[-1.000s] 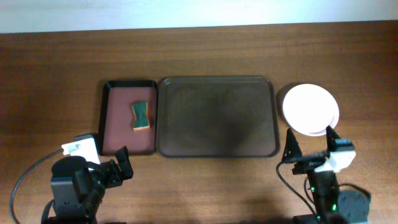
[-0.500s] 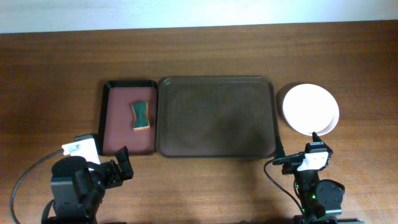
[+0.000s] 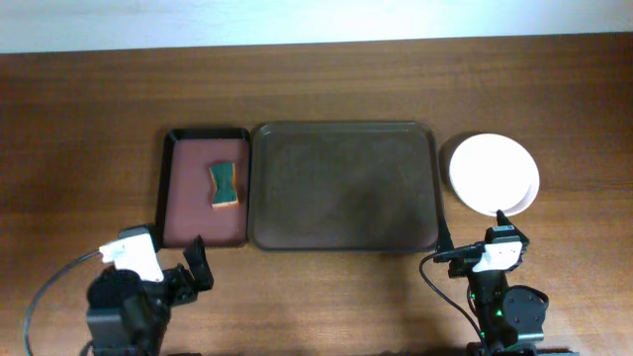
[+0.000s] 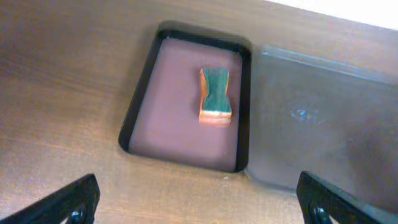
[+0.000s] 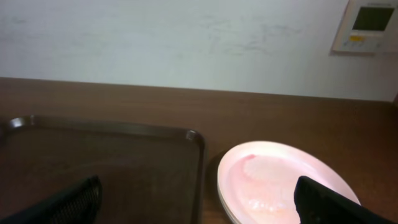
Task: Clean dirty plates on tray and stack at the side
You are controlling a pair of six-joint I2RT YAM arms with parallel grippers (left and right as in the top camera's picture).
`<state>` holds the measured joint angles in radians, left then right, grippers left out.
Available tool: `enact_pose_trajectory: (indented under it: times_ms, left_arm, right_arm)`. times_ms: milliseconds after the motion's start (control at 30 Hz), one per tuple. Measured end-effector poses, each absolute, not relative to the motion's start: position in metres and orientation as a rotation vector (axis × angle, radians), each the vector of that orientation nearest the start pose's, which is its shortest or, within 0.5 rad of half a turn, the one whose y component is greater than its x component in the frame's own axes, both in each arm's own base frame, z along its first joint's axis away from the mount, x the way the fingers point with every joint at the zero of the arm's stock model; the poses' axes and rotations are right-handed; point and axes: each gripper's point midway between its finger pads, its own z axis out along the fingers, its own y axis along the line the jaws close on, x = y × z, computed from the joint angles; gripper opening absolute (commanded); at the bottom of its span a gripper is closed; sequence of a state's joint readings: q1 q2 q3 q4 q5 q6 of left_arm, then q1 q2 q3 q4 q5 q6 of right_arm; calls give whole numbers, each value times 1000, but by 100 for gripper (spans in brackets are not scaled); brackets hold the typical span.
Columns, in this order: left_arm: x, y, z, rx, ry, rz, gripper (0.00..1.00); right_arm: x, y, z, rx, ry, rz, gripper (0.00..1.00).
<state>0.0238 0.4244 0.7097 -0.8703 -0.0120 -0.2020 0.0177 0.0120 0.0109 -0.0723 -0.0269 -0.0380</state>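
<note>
The plates (image 3: 494, 175) lie stacked on the table to the right of the dark brown tray (image 3: 343, 185); the top one is white. In the right wrist view the stack (image 5: 283, 183) shows a faint pink film, next to the tray's right rim (image 5: 198, 163). The tray holds no plates. My right gripper (image 3: 477, 236) is open and empty, near the table's front edge just below the stack; its fingers frame the right wrist view (image 5: 196, 205). My left gripper (image 3: 193, 265) is open and empty, in front of the small tray; it shows in the left wrist view (image 4: 199, 205).
A narrower black-rimmed tray with maroon inside (image 3: 178, 193) sits left of the brown tray and holds a green and orange sponge (image 3: 225, 186), also seen in the left wrist view (image 4: 215, 96). A white wall with a panel (image 5: 367, 25) stands behind the table.
The right arm came down towards the table and turned. The left arm shifted slightly back in the last half second.
</note>
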Motion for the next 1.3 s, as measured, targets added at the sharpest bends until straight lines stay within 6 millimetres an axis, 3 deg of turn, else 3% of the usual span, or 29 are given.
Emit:
enact_pose_trajectory:
  times_ms: [33, 100, 233, 300, 333, 400, 433, 1300]
  left_arm:
    - [205, 7, 207, -246, 2097, -93, 99]
    - [211, 8, 177, -236, 1999, -99, 99]
    - [237, 8, 184, -199, 1649, -122, 99]
    - [244, 7, 204, -142, 1481, -102, 99]
    - [245, 6, 200, -109, 1490, -77, 99]
    - [246, 3, 165, -61, 1623, -45, 100]
    - [246, 2, 158, -45, 1646, -41, 99]
    - [246, 1, 158, -32, 1646, -35, 99]
  right_arm:
    - [246, 9, 159, -66, 1642, 6, 99]
    - [246, 9, 159, -66, 1642, 6, 99]
    - [246, 9, 159, -66, 1641, 5, 99]
    - [246, 9, 159, -65, 1642, 5, 99]
    - [246, 9, 159, -66, 1642, 5, 99]
    - [246, 9, 159, -65, 1641, 5, 99]
    - [246, 9, 159, -66, 1641, 5, 99]
    - [246, 9, 159, -66, 1641, 5, 99]
